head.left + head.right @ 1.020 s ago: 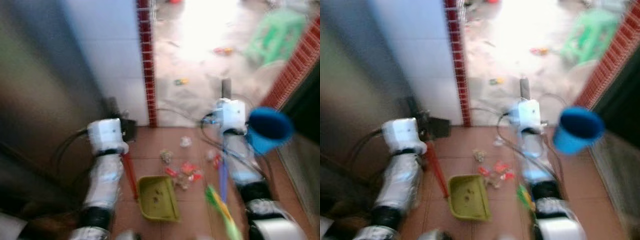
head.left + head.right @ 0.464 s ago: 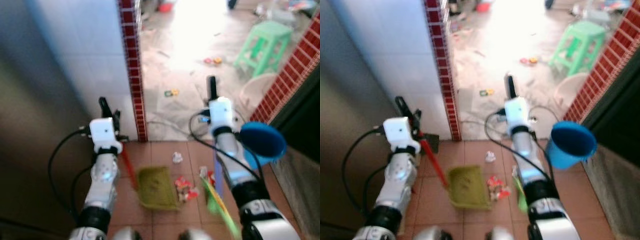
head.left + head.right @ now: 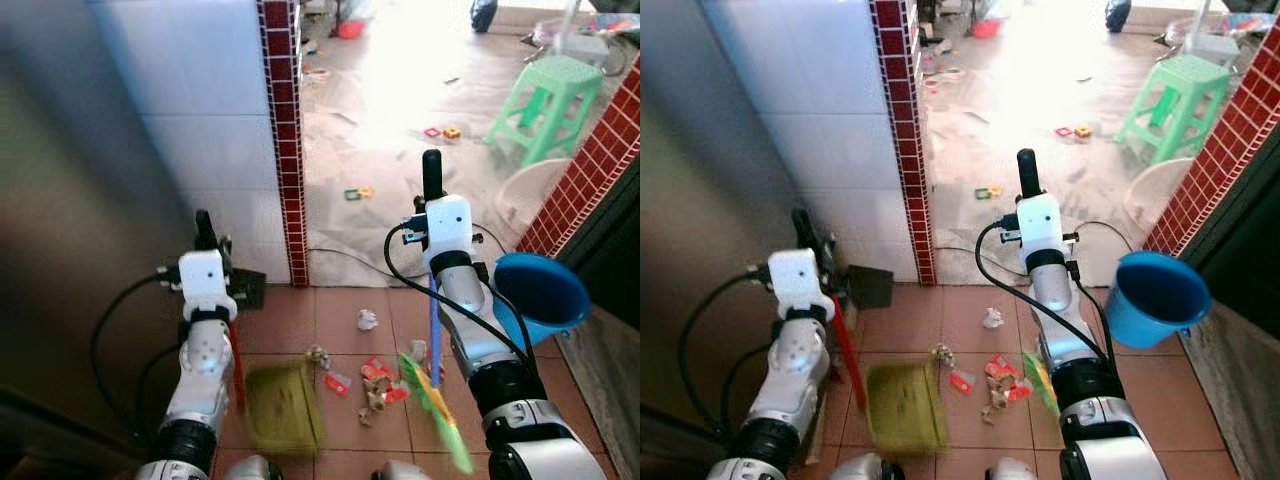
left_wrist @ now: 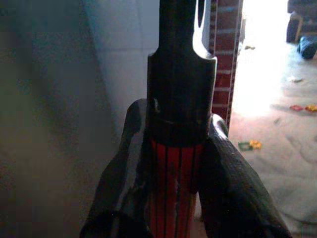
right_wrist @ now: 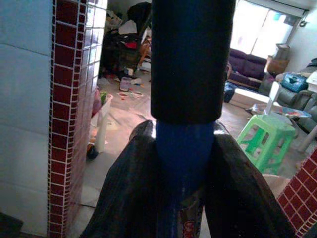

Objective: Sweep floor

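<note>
Floor: terracotta tiles (image 3: 970,320) underfoot, giving way past a doorway to a pale, littered floor (image 3: 1040,90) in bright light.
Walls: grey wall on the robot's left, then white tiles edged by a red-tiled post (image 3: 902,150); red tiling (image 3: 1230,130) on the right.
Dustpan: olive-green dustpan (image 3: 902,408) lies flat on the tiles nearest the robot, left of centre, slightly blurred; its red handle (image 3: 848,355) rises up and to the left into the left gripper.
Left gripper: left gripper (image 4: 181,163), both fingers (image 4: 225,188) pinched tight on the red ribbed handle just below its black end piece.
Debris: scraps (image 3: 995,380) of red and pale wrapper lie just to the right of the dustpan on the tiles; a crumpled white piece (image 3: 992,318) sits a little further off, near the doorway.
Broom: green bristles (image 3: 1042,380) on the tiles just right of the scraps; the blue shaft (image 3: 434,320) runs up along the right arm to a black grip (image 5: 190,59).
Right gripper: right gripper (image 5: 185,168), fingers (image 5: 237,188) clamped on the blue shaft below the black grip.
Bucket: blue bucket (image 3: 1155,298) to the right of the right arm.
Mid distance: small coloured bits (image 3: 988,192) on the pale floor beyond the post; a black cable (image 3: 960,250) trails across the doorway.
Far: green plastic stool (image 3: 1175,100) at right; more clutter beyond, too small to tell.
</note>
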Motion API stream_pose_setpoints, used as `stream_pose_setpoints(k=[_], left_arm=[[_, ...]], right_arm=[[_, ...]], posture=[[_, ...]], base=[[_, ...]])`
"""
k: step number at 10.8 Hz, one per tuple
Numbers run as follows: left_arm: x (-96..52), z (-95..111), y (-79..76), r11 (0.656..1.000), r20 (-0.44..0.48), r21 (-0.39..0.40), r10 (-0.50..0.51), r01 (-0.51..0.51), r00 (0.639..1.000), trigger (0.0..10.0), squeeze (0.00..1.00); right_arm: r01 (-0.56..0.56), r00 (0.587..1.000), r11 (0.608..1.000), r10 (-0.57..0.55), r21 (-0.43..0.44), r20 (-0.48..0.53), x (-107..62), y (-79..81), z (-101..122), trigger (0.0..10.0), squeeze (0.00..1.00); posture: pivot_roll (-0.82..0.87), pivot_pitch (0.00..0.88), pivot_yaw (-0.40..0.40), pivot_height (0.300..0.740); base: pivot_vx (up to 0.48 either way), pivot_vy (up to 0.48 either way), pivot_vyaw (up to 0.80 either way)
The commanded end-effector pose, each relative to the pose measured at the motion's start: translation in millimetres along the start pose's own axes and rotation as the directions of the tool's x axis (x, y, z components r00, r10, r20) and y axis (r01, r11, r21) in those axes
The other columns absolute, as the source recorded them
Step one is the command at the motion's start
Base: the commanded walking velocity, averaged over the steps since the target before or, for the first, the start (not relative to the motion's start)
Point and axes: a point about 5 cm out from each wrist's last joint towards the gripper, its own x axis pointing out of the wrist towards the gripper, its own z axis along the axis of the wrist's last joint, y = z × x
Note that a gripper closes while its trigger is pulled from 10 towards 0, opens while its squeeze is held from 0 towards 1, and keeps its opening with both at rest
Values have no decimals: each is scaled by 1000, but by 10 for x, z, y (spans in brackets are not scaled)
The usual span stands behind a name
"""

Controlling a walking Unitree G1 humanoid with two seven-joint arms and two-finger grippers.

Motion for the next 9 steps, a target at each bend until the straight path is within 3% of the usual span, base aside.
stream_pose_setpoints(k=[1,2,4,6,9], left_arm=[[55,56,-7,1000,25,13,10,-11,1000,10000,0],[45,-33,-58,999,-19,33,-10,11,1000,10000,0],[64,-91,-157,1000,-68,-10,-28,27,997,10000,0],[94,-99,-311,989,-100,-128,-88,75,991,10000,0],[69,-229,-505,978,-216,-143,-177,149,960,10000,0]], right_arm=[[10,999,1000,-9,-8,43,61,-33,103,10000,0],[14,999,1000,-13,-7,45,63,-35,107,10000,0],[11,999,1000,-11,-11,39,60,-22,98,10000,0],[44,999,997,-43,62,-18,107,-40,59,10000,0],[83,995,986,-73,141,-75,171,-70,50,10000,0]], posture=[[-123,0,58,740],[-124,0,61,740],[-126,0,58,740],[-136,0,62,740],[-144,0,68,740]], base=[[0,0,0],[0,0,0],[0,0,0],[0,0,0],[0,0,0]])
